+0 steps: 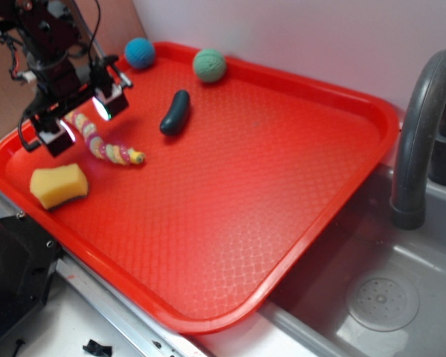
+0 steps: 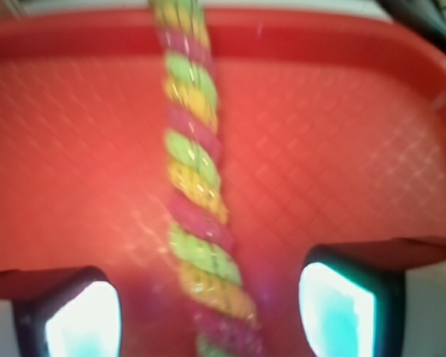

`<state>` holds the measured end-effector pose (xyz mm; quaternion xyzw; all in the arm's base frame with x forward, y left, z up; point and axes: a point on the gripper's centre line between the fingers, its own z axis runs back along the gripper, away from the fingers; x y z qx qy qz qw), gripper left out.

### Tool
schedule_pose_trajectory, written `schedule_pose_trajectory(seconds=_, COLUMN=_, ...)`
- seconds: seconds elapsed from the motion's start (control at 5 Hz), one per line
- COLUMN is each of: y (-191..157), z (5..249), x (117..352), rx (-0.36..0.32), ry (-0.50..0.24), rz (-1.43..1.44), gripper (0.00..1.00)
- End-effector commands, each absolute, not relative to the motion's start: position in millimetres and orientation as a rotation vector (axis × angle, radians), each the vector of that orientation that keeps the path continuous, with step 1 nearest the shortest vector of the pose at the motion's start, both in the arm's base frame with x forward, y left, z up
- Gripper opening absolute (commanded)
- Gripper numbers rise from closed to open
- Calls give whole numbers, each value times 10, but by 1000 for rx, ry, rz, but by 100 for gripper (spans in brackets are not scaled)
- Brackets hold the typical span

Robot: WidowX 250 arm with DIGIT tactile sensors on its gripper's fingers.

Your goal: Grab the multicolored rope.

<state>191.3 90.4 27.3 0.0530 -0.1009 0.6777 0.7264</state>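
Now | gripper [image 1: 80, 119] low over rope [image 1: 104, 146], jaws open astride it, pads [image 2: 82, 320] either side for a pinch | rope flat on tray [image 1: 297, 223], not yet gripped

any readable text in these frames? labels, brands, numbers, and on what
None. No words, numbers or signs can be read in either view.
The red tray, multicolored rope, yellow sponge, two balls and faucet show no print.
The gripper and arm show no legible label.
The wrist view is blurred.
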Motion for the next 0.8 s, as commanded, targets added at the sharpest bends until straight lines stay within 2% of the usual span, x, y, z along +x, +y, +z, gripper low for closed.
schedule_pose_trajectory(seconds=0.0, y=970, z=244, x=1866, rx=113, ry=-141, rz=1400, gripper=100)
schedule_pose_trajectory(seconds=0.2, y=945, z=225, x=1891, rx=111, ry=-128, rz=1371, gripper=100)
schedule_pose_trajectory(seconds=0.4, y=937, z=196, x=1881, rx=100, ry=-109, rz=1362, gripper=0)
schedule_pose_trajectory(seconds=0.6, y=934, z=200, x=1869, rx=95, ry=-115, rz=1366, gripper=0)
